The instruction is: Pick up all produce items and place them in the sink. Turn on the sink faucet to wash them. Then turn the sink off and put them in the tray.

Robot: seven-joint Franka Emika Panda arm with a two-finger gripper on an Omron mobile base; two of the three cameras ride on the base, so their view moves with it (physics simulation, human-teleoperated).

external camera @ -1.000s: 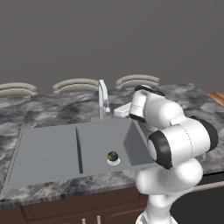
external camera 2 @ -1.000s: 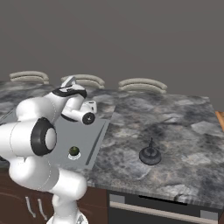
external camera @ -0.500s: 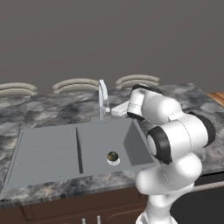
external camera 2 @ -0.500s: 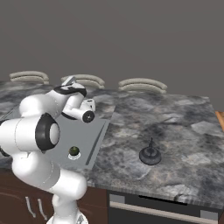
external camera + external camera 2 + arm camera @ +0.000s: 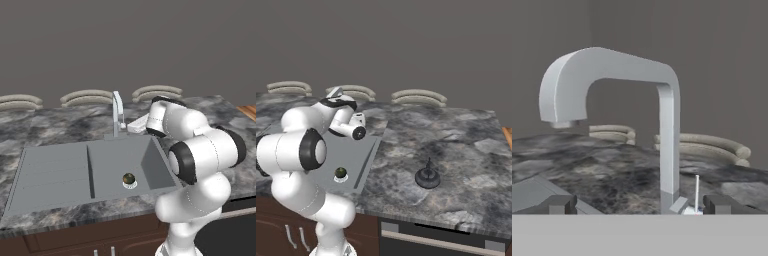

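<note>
We see the produce item (image 5: 129, 178) on the white drain at the center of the left base view, in the sink (image 5: 55, 172) basin. Behind it rises the sink faucet (image 5: 118, 112). A black kettle (image 5: 427, 176) sits lower right of the right base view. Our gripper (image 5: 637, 204), fingers spread wide and empty, points level at the faucet post.

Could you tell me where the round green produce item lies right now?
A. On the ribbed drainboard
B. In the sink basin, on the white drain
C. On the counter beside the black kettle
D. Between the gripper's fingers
B: the produce sits on the white drain at the bottom of the sink basin, while the open gripper faces the faucet.
</note>
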